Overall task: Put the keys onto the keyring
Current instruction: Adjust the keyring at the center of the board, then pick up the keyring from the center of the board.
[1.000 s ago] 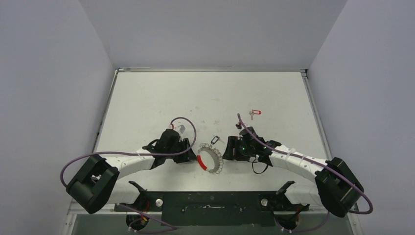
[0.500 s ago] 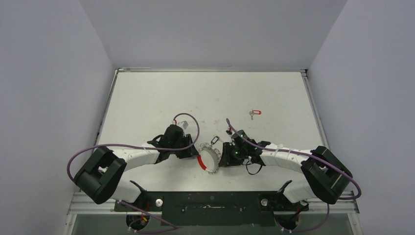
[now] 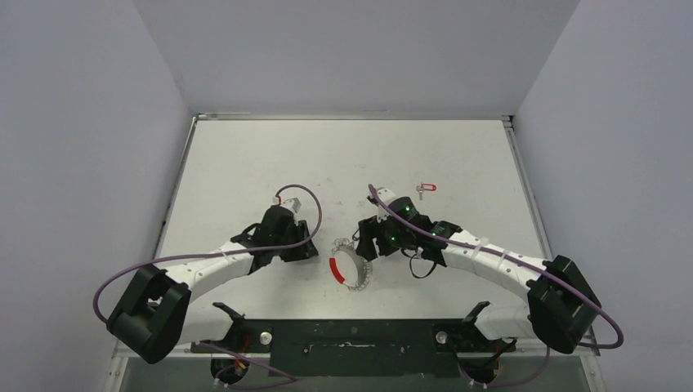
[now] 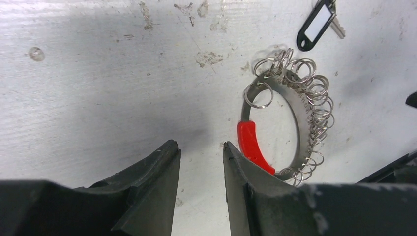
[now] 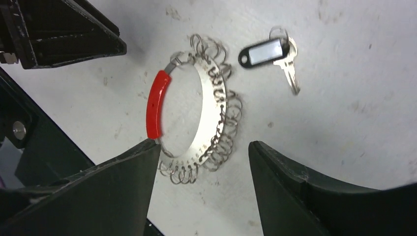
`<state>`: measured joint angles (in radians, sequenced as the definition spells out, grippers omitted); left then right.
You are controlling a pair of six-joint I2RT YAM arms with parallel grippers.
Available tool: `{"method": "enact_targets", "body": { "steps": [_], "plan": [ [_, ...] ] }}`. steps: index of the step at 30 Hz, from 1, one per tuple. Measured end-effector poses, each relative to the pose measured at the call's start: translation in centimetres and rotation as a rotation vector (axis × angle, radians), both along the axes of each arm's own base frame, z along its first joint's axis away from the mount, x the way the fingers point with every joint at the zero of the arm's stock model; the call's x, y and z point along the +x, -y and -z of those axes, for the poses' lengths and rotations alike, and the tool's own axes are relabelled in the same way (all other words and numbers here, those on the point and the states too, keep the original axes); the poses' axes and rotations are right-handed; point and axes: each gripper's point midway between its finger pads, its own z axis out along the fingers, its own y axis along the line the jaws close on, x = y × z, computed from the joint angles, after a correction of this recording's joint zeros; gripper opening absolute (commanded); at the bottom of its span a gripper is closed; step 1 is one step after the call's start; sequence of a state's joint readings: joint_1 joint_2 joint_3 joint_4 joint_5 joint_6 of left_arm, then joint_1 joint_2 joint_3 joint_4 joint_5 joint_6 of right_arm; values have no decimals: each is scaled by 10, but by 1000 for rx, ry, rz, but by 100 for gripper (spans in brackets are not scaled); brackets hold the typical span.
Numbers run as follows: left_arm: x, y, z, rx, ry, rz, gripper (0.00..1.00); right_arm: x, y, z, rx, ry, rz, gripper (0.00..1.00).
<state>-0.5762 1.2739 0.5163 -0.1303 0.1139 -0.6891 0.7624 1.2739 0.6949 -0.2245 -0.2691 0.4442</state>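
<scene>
White scuffed table (image 3: 245, 163). The left gripper (image 3: 313, 250) has pulled back leftward off the ring since half a second ago; its jaws stand narrowly parted and empty, with bare table between the fingers (image 4: 167, 167). The right gripper (image 5: 202, 145) has shifted toward the far side and hovers over the ring's right edge, jaws wide apart, holding nothing. The large thin metal keyring with a red sleeve and many small silver rings (image 5: 209, 108) lies flat between the grippers, unmoved. The small silver key with a black oblong tag (image 5: 263, 51) lies loose just beyond the ring, now covered by the right gripper in the top view. The red-tagged key (image 3: 425, 188) sits farther back, unchanged.
</scene>
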Motion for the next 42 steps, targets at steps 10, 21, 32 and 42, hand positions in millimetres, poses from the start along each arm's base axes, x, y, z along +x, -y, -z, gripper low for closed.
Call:
{"method": "enact_targets", "body": {
  "steps": [10,21,32,42],
  "plan": [
    [1,-12,-36,-82,135,-36,39,71,-67,-36,-53,200,-239,59],
    [-7,-25,-41,-88,163,-68,42,81,-105,19,-154,22,-452,42],
    [-15,-22,-28,-85,98,-38,43,64,-99,45,-216,-97,-545,29],
    [-19,-20,-24,-88,74,-24,43,54,-93,55,-235,-152,-572,20]
  ]
}}
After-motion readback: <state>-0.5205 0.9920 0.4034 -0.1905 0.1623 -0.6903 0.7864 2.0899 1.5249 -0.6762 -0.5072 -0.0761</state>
